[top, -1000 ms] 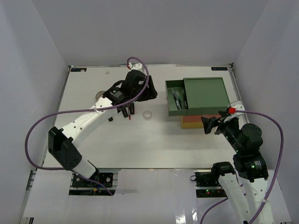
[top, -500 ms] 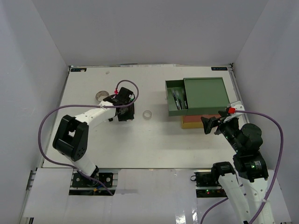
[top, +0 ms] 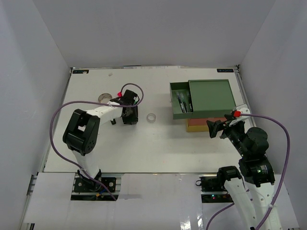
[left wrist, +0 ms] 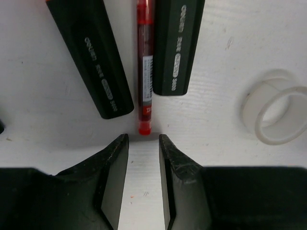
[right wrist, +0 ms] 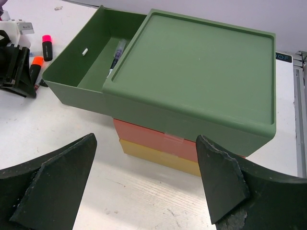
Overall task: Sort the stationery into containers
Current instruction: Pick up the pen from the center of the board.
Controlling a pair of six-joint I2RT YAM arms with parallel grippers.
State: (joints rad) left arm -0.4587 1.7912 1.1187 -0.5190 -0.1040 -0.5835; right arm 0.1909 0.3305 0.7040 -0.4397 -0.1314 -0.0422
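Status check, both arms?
Left claw open, empty, lined up on red pen. Black highlighters crowd it both sides. Right claw open, facing green drawer.

The left arm [top: 103, 111] and right arm [top: 245, 203] have white shells and black joints. Purple cables [top: 288, 141] loop out at 9 and 3 o'clock, with red tips. The left claw [left wrist: 143, 141] and right claw [right wrist: 146, 141] are matte black with scuffed edges.

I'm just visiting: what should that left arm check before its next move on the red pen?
1. Left gripper open: ok, its jaws stand apart.
2. Red pen lined up with that gap: ok.
3. Room around the pen: not ok, black highlighters crowd both sides.
4. Green drawer open: ok, with pens inside.
5. Right gripper clear of the path: looks ok, open and empty.
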